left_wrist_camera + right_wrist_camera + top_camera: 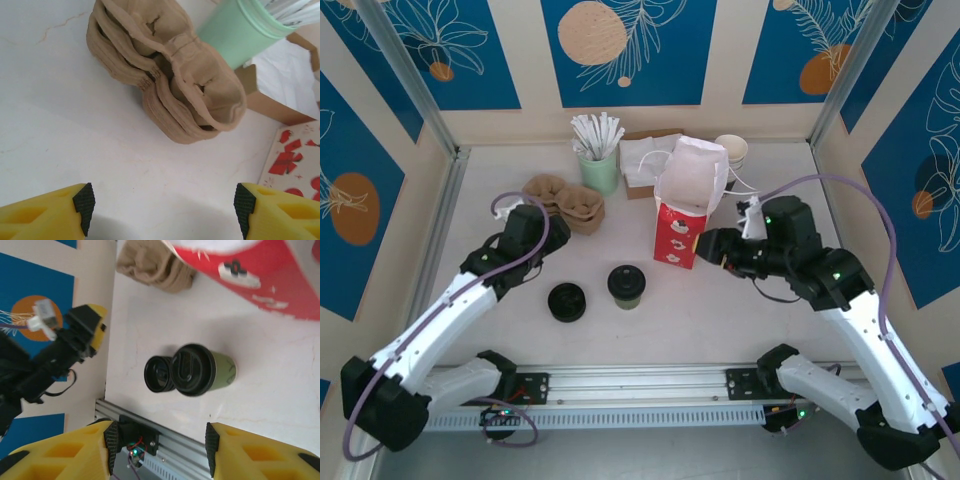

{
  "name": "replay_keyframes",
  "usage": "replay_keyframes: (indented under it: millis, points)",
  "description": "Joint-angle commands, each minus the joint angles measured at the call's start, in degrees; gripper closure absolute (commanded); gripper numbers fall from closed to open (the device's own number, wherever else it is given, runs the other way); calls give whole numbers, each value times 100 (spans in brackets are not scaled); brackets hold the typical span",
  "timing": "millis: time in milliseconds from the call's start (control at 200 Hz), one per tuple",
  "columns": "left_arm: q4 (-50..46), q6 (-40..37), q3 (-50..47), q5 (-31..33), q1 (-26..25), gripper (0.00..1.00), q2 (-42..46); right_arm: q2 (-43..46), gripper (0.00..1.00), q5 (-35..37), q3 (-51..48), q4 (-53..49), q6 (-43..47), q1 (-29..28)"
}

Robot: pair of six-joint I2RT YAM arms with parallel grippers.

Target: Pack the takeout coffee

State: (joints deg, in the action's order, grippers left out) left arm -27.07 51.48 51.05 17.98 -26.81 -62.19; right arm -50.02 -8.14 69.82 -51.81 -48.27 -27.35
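Coffee point(626, 285) upright on surface point(720, 320), lid on, just beside disc point(567, 301), nearer the arm bases than bag point(680, 235) and apart from it. Left fingers point(84, 202) wide, empty, above surface near pulp trays point(170, 85). Right fingers point(212, 445) spread, empty, close beside bag.

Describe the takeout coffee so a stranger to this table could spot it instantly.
On the white table, find the tall red-and-white bag near the middle. In front of it, slightly left, stands the takeout coffee: olive-green cup, black lid; the neighbouring black disc has no cup.
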Motion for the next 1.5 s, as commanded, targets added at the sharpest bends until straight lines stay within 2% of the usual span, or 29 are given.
replay_keyframes:
  millis: [0,115,270,530,665,930,1180,1495]
  points:
    - [417,132,364,-421,208,25,-603,107,47,-507,310,2,665,399]
    - [618,179,630,-720,306,26,-1203,-12,45,-887,549,148,934,964]
    - [1151,455,680,-1023,426,34,-1673,-195,46,-1674,666,256,917,1746]
    - [1624,770,782,-1197,560,45,-2204,-149,46,-2304,307,457,775,2392]
    - [1779,768,884,-1332,646,53,-2423,-132,46,-2480,219,393,789,2588]
    - [1824,994,991,-1104,664,56,-2618,-74,46,-2740,5,439,736,2846]
    - [2015,1225,899,-967,666,66,-2605,-72,46,-2850,-14,429,762,2977]
    - [2108,1478,823,-873,668,74,-2614,-51,46,-2917,-100,373,782,3069]
